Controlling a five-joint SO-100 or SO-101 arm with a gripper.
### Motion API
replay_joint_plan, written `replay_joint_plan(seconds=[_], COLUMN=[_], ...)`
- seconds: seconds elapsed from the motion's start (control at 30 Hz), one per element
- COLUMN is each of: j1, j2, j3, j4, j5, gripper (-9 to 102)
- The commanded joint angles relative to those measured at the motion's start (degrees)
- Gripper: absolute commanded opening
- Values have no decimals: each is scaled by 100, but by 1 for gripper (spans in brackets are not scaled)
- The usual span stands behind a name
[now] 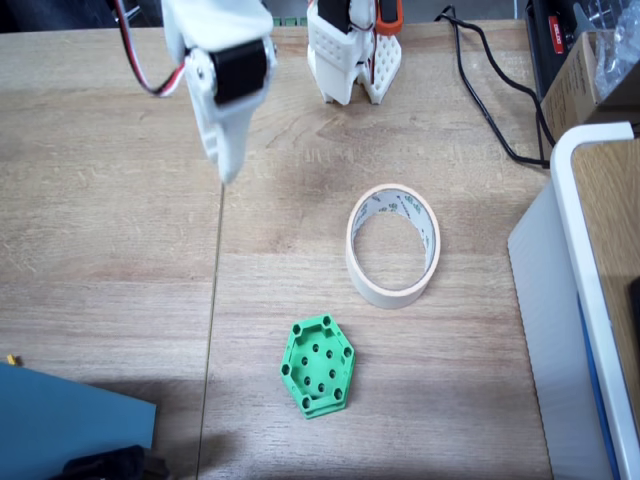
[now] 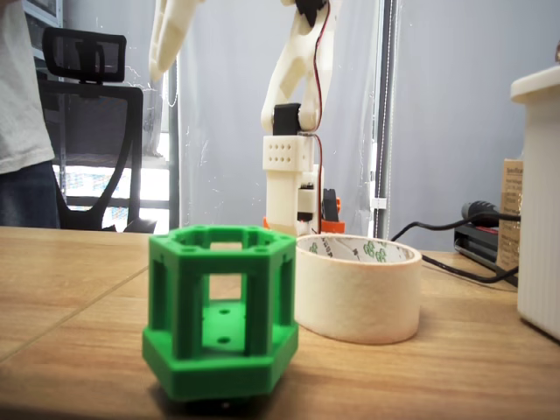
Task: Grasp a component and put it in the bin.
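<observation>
Near the bench's (image 1: pixel 120 250) middle we see the block (image 1: pixel 317 366) beside the tape (image 1: pixel 393 245); our gripper (image 1: pixel 224 160) hangs above, empty, opening unclear.

— Was anything written anywhere?
— Green printed marks inside the roll of tape (image 1: pixel 393 246), seen in both fixed views, too small to read.
— And on the green block (image 2: pixel 220 311)?
— Nothing was printed there.

We are viewing a bright green hexagonal plastic block (image 1: pixel 318 365), a cream-beige masking-tape ring (image 1: pixel 393 245) and a pale wood-grain table (image 1: pixel 100 200).
</observation>
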Motion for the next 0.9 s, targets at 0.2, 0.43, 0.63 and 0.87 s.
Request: replay_joint_plan(seconds=[0.2,0.43,0.63,0.87], j1=[-967,-1714,-1881,-1890], j2=[-1116,-2224,-2663,-3015], j3=[-1301,-2065,-2127,-2127], j4=[-18,62,79,70], j5=[1740,2452,2549,2549], gripper=[18,18,18,18])
